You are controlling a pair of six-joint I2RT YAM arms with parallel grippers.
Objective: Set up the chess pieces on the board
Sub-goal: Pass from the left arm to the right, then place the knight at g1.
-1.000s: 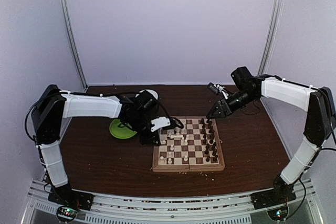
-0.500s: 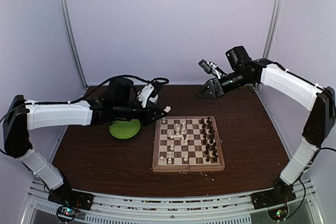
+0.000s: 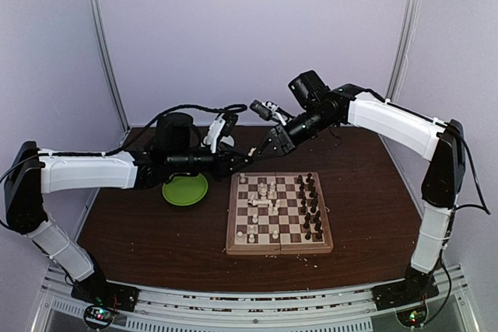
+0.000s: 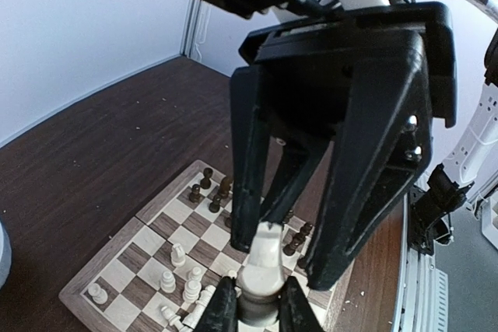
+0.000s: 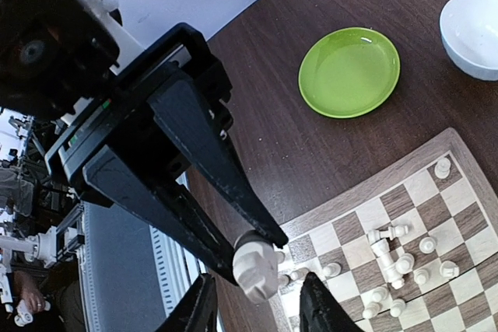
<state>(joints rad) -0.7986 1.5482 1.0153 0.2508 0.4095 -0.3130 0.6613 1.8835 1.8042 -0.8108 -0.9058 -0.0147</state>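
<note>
My left gripper (image 3: 246,158) is shut on the base of a cream-white chess piece (image 4: 263,266), held in the air above the board's far left corner. My right gripper (image 3: 263,148) faces it tip to tip. Its jaws stand open on either side of that piece (image 5: 255,268) with a gap on both sides. In the left wrist view the right gripper's black fingers (image 4: 250,192) flank the piece's top. The board (image 3: 278,249) lies below. Dark pieces (image 3: 311,206) stand in its right columns and white pieces (image 3: 261,201) are scattered on its left half, some lying down.
A round green plate (image 3: 184,190) sits left of the board, also seen in the right wrist view (image 5: 350,71). A white bowl (image 5: 475,21) stands behind it. Pale crumbs dot the dark wooden table (image 3: 156,231). White walls enclose the back and sides.
My left arm lifted off the board's left edge with the white piece. My right arm swept left from the board's far right corner to meet it, and its jaws narrowed.
</note>
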